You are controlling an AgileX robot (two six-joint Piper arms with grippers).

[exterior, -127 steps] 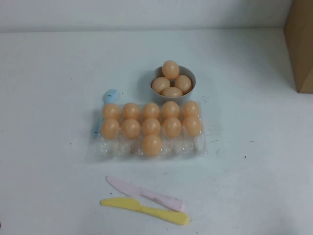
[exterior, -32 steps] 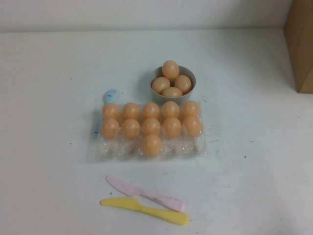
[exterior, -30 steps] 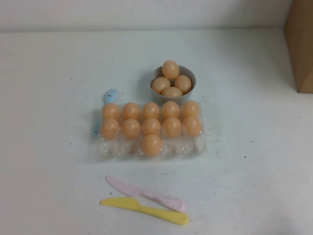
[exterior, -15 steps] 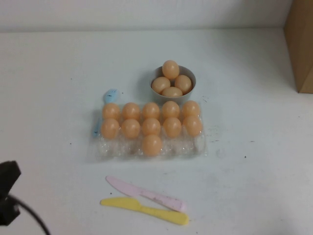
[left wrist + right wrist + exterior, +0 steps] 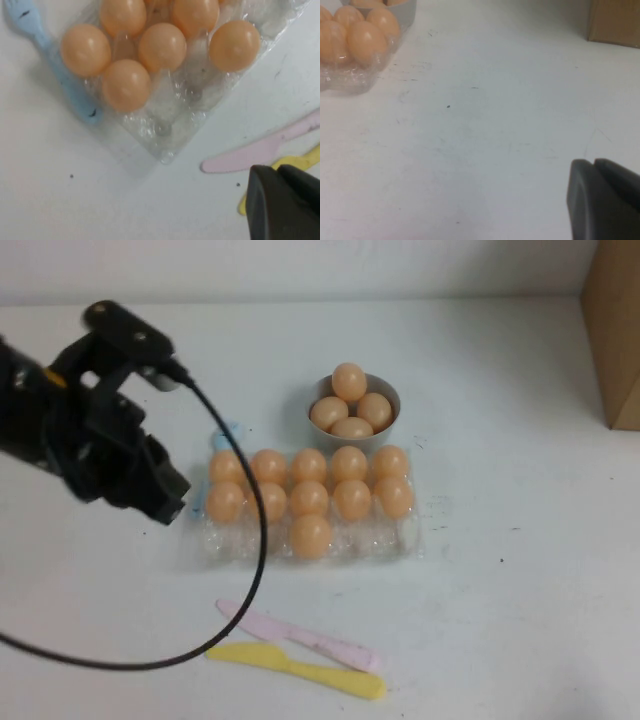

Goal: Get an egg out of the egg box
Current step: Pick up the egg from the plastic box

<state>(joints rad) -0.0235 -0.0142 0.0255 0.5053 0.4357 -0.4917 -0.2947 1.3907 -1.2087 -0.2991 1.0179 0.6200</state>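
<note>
1. Table [image 5: 520, 570]: white, holds everything.
2. Left arm [image 5: 90, 430]: black, big in the high view, over the table's left side, its cable [image 5: 255, 570] looping down toward the knives.
3. Cardboard box [image 5: 615, 330]: brown, far right edge.
4. Egg box [image 5: 405, 540]: clear crinkly tray at table centre, flat. Back two rows full of five eggs each; front row has just one egg [image 5: 311, 536] in the middle cup, other front cups bare.
5. Left gripper [image 5: 282, 202]: dark fingers seen pressed together at the wrist view's corner, gripping nothing, hanging above the table just off the tray's left end near the near-left corner.
6. Right gripper [image 5: 602, 197]: not seen in the high view; its wrist view shows dark fingers closed together, holding nothing, over bare table well to the right of the egg box.
7. Grey bowl [image 5: 385, 432]: just behind the tray's right half, four eggs piled in it.
8. Pink knife [image 5: 300, 636] and yellow knife [image 5: 300, 670]: lying side by side in front of the tray, near edge.
9. Blue fork [image 5: 55, 65]: at the tray's left end, partly tucked under it.
</note>
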